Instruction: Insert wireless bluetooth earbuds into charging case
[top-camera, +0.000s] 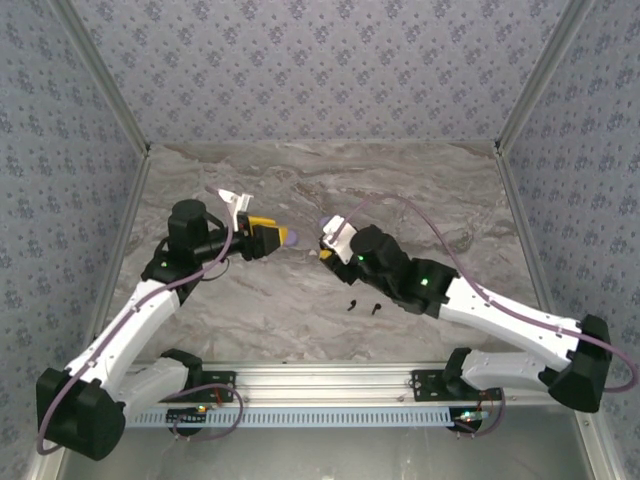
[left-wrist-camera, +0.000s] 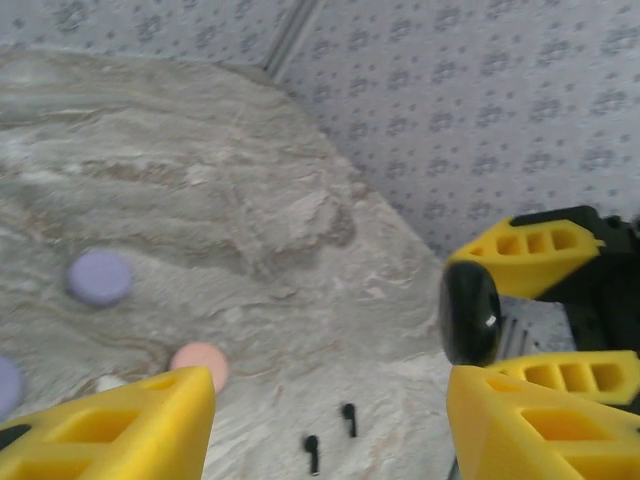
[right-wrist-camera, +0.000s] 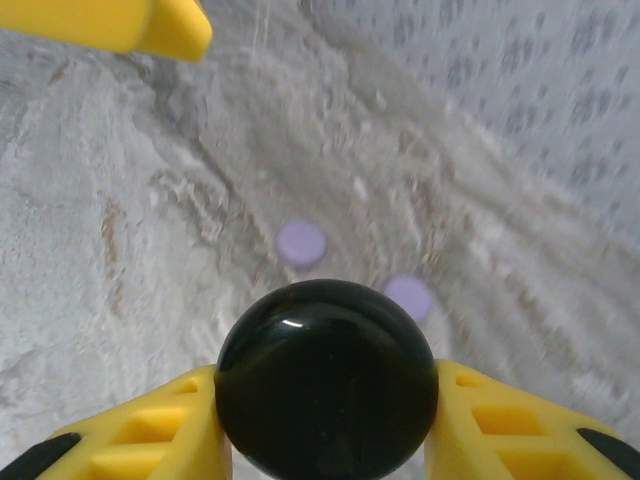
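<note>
My right gripper (right-wrist-camera: 326, 405) is shut on a glossy black round charging case (right-wrist-camera: 326, 375), pinched between both yellow fingers and held above the marble table. The left wrist view shows that case (left-wrist-camera: 470, 313) edge-on at the right, in the right gripper's fingers (left-wrist-camera: 530, 262). My left gripper (left-wrist-camera: 330, 392) stands open just left of it, with nothing between its fingers. Two black wireless bluetooth earbuds (left-wrist-camera: 348, 418) (left-wrist-camera: 311, 453) lie side by side on the table below, seen from above as black earbuds (top-camera: 363, 305) in front of the right gripper (top-camera: 327, 240) and left gripper (top-camera: 270, 238).
Two lilac round discs (right-wrist-camera: 301, 243) (right-wrist-camera: 408, 296) lie on the table beyond the case. A lilac disc (left-wrist-camera: 100, 277) and a pale pink disc (left-wrist-camera: 200, 362) lie left of the earbuds. Patterned walls (top-camera: 320, 70) close in the table on three sides.
</note>
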